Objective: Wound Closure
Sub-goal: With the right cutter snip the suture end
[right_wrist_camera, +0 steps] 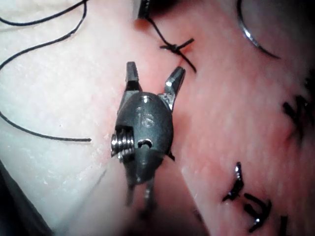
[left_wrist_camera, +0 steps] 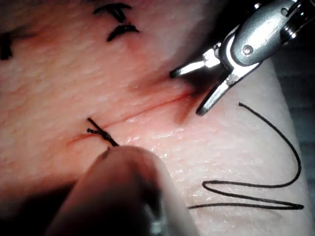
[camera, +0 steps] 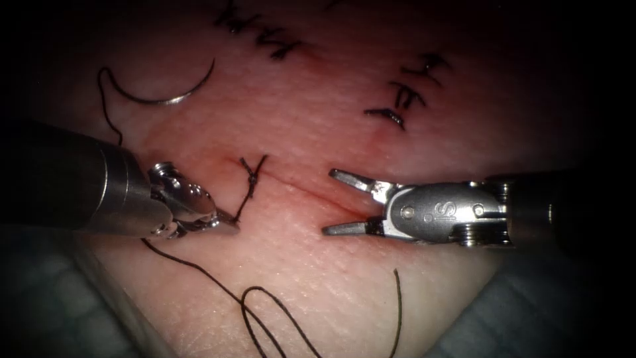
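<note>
1. Left gripper (camera: 222, 221): pinches the thread (camera: 246, 199) just below the knot (camera: 252, 176) on the cut (camera: 298, 189).
2. Right gripper (camera: 339, 202): spread, holding nothing, over the cut right of the knot.
3. Needle (camera: 165, 98): lies free on the tissue (camera: 318, 126), well above-left of the knot.

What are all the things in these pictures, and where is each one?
Tissue: one, pink, under everything.
Cut: one, red line between the two tools.
Knot: one, black, at the cut's left end.
Needle: one, silver, curved, lying free on the tissue, upper left of the cut.
Thread: black, looping over the tissue below the cut.
Older stitches: several, black, above the cut.
Left end effector: silver, left of the cut, shut on the thread by the knot.
Right end effector: silver, open, empty, over the cut's right part.
</note>
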Robot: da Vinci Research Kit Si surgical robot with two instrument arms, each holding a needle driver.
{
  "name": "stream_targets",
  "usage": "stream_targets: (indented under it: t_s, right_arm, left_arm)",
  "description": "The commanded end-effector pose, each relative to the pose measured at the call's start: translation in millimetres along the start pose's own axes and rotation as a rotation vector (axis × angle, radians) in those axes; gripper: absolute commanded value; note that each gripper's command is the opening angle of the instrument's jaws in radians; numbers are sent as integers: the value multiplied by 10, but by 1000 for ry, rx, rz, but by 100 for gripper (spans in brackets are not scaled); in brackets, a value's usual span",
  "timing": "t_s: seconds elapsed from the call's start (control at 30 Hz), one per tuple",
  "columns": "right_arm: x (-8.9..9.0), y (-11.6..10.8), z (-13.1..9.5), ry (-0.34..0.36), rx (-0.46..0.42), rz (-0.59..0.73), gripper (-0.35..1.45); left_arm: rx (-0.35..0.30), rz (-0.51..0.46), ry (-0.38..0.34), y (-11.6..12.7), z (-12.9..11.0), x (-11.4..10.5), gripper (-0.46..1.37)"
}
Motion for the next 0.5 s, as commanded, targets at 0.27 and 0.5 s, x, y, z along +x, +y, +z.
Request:
stream_targets:
  t_s: [0.27, 0.5]
  right_arm:
    - [-25, 4, 19, 39, 11, -18, 118]
    - [-28, 7, 40, 67, 19, -21, 118]
  left_arm:
    - [-10, 4, 2, -6, -11, 3, -35]
    - [-13, 3, 2, -9, -19, 7, -35]
